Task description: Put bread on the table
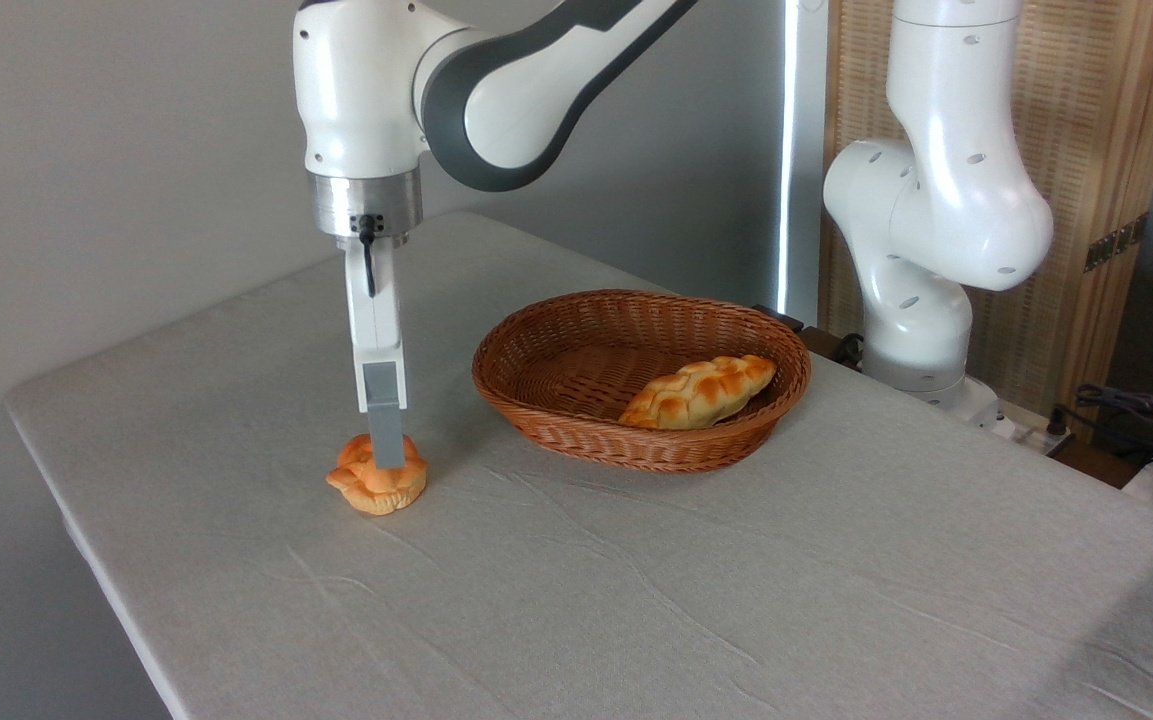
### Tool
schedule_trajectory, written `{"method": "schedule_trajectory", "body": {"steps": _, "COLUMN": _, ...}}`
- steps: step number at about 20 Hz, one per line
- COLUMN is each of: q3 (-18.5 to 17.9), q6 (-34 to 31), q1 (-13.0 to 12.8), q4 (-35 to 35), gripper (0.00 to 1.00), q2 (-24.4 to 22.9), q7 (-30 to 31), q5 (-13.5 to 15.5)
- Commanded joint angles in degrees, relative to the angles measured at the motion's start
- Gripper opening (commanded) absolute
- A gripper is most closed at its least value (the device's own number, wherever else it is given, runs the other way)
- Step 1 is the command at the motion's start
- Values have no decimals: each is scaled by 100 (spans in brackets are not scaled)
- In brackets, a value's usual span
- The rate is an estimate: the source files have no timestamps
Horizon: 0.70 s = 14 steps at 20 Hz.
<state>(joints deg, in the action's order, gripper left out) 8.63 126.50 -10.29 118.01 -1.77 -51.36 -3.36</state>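
Start at the left: your bread sits with its base on the table, well inside the near-left edge and clear of the rounded corner, so the placing itself looks done or nearly so. The gripper comes straight down onto the bun's knotted top; only one grey finger shows from this side, edge-on, so you cannot tell whether the jaws are clamped on the bread or already parted. What seems left is to let go, if that is not done, and lift straight up.

There is bare cloth all round the bun, with plenty in front and to the left before the table edge.

Moving right, the wicker basket stands near but apart from the bun, with the braided loaf lying inside it. Keep any sideways retreat away from that rim; upward is the open way.
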Motion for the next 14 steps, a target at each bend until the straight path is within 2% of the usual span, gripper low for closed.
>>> {"method": "schedule_trajectory", "body": {"steps": 1, "q3": -125, "q6": -107, "q1": 18, "q4": -409, "gripper": 100, "q2": -156, "q7": 82, "q5": 167}}
{"method": "schedule_trajectory", "body": {"steps": 3, "q3": -439, "q6": -431, "q1": 44, "q4": -926, "gripper": 100, "q2": -210, "q7": 213, "q5": 702}}
{"method": "schedule_trajectory", "body": {"steps": 4, "q3": -537, "q6": -598, "q1": 44, "q4": -1138, "gripper": 100, "q2": -201, "q7": 240, "q5": 835}}
{"method": "schedule_trajectory", "body": {"steps": 5, "q3": -712, "q6": -1026, "q1": 44, "q4": -1541, "gripper": 100, "q2": -149, "q7": 267, "q5": 1019}}
{"method": "schedule_trajectory", "body": {"steps": 8, "q3": -1064, "q6": -2074, "q1": 53, "q4": -2141, "gripper": 100, "q2": -104, "q7": 267, "q5": 1144}}
{"method": "schedule_trajectory", "body": {"steps": 11, "q3": -1556, "q6": -3487, "q1": 53, "q4": -2502, "gripper": 100, "q2": -139, "q7": 284, "q5": 1127}}
{"method": "schedule_trajectory", "body": {"steps": 14, "q3": -1619, "q6": -3965, "q1": 62, "q4": -2652, "gripper": 100, "q2": -139, "q7": 406, "q5": 1056}}
